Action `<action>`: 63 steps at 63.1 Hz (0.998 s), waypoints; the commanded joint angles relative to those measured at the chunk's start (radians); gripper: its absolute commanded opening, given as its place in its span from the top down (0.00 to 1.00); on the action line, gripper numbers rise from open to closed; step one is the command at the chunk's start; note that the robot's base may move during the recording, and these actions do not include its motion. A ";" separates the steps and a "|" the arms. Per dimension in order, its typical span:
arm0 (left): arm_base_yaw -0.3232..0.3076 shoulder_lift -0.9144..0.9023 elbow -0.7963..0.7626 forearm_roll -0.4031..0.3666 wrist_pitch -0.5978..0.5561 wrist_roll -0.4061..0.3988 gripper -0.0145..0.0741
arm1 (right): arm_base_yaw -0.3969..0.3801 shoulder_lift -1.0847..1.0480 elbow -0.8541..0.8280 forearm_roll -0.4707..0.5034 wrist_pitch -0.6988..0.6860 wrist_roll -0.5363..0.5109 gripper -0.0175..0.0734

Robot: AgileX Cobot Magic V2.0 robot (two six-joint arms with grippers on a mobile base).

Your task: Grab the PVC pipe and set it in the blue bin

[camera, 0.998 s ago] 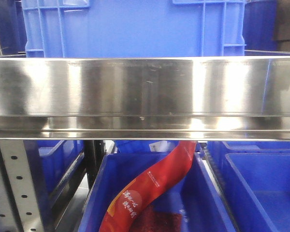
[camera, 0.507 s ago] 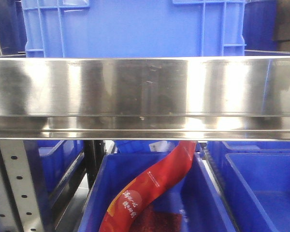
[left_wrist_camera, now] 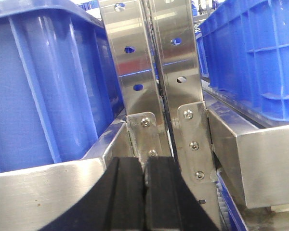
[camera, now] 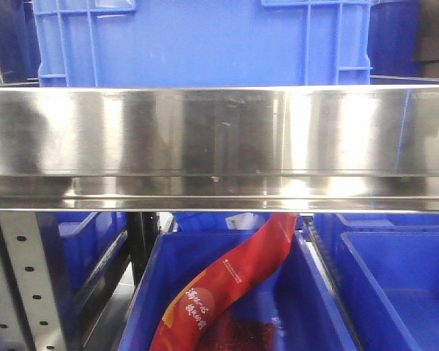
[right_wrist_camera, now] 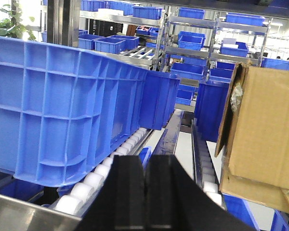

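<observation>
Steel shelving [camera: 219,139] loaded with blue bins [camera: 205,44] fills every view. Both the left gripper [left_wrist_camera: 145,192] and right gripper [right_wrist_camera: 147,192] are clenched shut on nothing. No PVC pipe is seen anywhere, so its position relative to either gripper cannot be told; a blind reach could strike the uprights [left_wrist_camera: 154,72].

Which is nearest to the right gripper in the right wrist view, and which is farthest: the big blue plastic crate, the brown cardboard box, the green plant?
From the right gripper, jaws together:
1. Big blue plastic crate, on the white rollers to the left, nearest.
2. Brown cardboard box, to the right, close behind; nearly as near.
3. Green plant, far back in the upper left corner, farthest.
</observation>
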 commanded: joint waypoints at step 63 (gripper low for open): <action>-0.006 -0.003 0.002 0.002 -0.018 -0.007 0.96 | -0.210 -0.286 0.002 -0.004 0.239 -0.002 0.99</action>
